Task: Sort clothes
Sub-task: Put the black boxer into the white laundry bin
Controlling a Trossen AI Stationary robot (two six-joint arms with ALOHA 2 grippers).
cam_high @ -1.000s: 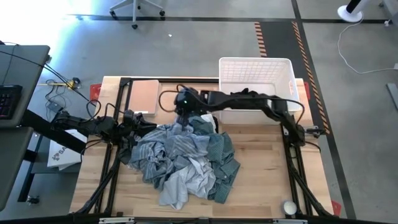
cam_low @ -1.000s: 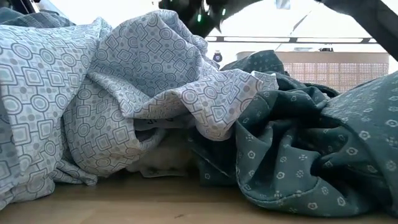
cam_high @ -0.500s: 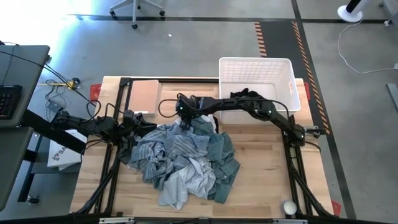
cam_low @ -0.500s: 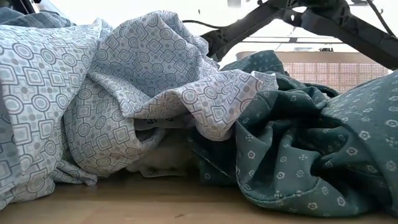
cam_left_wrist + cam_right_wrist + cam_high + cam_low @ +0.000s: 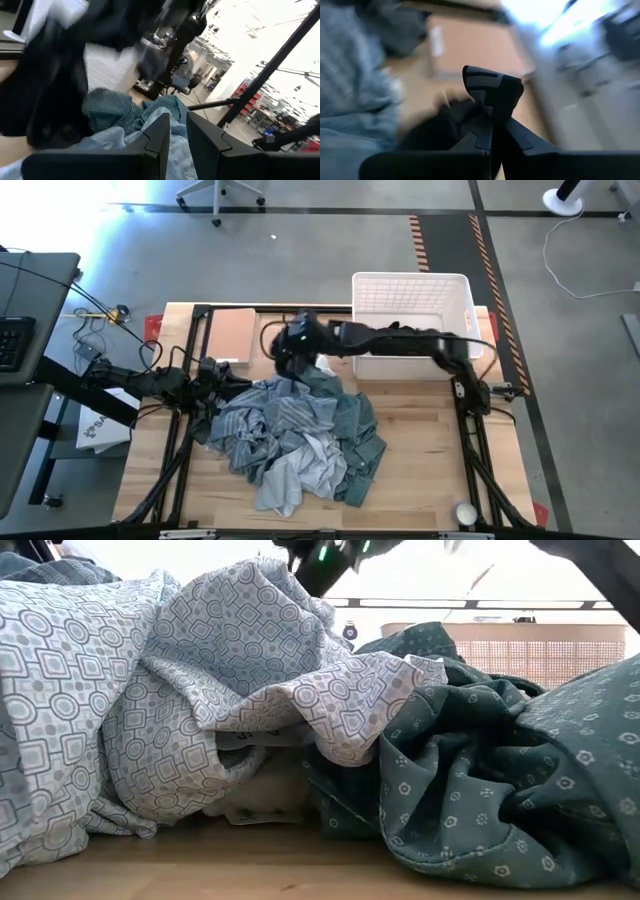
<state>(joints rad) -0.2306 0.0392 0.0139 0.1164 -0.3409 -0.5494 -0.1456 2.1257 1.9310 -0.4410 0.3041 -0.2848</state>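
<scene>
Lifted since half a second ago: one black soft fabric garment [image 5: 318, 366], now hanging from our right gripper [image 5: 290, 345] above the far edge of the heap, where earlier that gripper sat low on the pile. We read this as one dark item being separated, probably bound for the white plastic slatted basket [image 5: 462, 290] at the far right of the wooden bench [image 5: 420, 440], which already holds something dark.

Remaining stock: the heap of blue-grey striped, dark green and white-patterned clothes [image 5: 295, 440], mid-bench, unsorted.

Right fingers: pressed together on black cloth in the right wrist view [image 5: 487, 115].

Left gripper [image 5: 213, 370]: at the heap's left edge; its fingers [image 5: 160, 137] stand nearly together with a thin gap, nothing visibly between them.

View notes: only the left wrist view shows the black garment [image 5: 45, 90] dangling clear of the green fabric. The low view shows the white geometric-print cloth [image 5: 200, 690] and dark green dotted cloth [image 5: 480, 770] folded against each other, detail lost from above; the lifted item is hidden there.
</scene>
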